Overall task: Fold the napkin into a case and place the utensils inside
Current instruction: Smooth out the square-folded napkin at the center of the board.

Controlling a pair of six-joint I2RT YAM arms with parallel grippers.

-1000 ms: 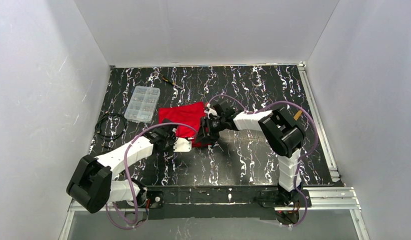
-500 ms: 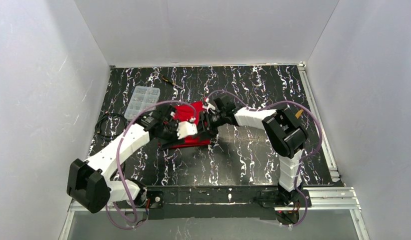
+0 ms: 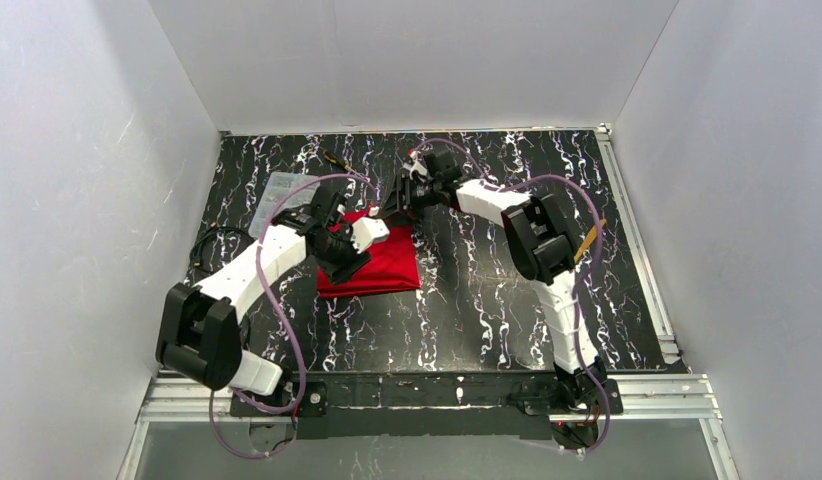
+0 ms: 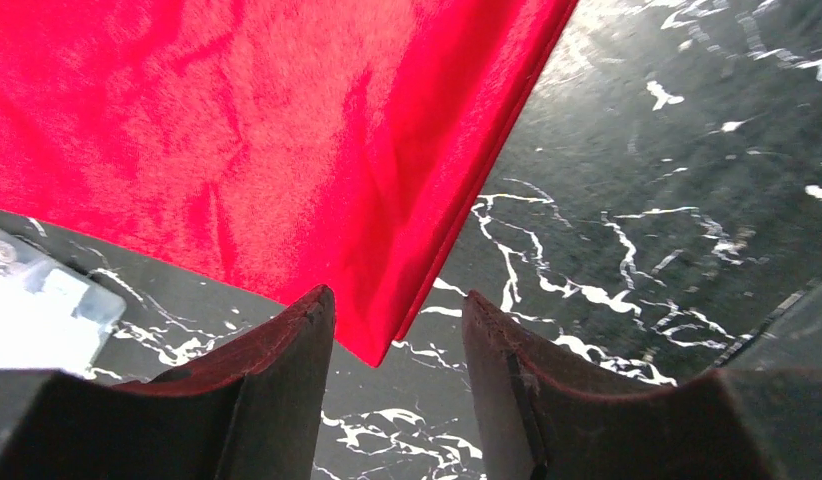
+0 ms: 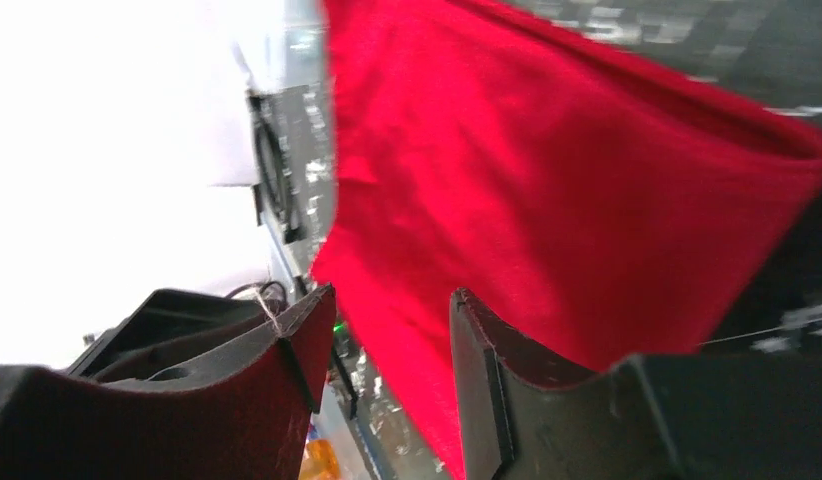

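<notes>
Left tool point(image 4: 397, 298), jaws apart, straddles one corner of the napkin point(image 3: 372, 268); right tool point(image 5: 392, 292), likewise released, frames its far edge. The napkin lies mid-bench point(image 3: 487, 300), seemingly part-folded. Advisable: pinch corners squarely and align edges before creasing.

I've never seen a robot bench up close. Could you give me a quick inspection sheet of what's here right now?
Surface: black marbled table.
Job's things: red napkin folded into a rectangle; utensils: nothing seen.
Clutter: clear box, partly behind the left arm; thin tool near the far edge.
Hands: left hand open over a napkin corner; right hand open, napkin in its gap.
Cables: black coil at left; purple cables along both arms.
Surroundings: white walls, metal rails.
</notes>
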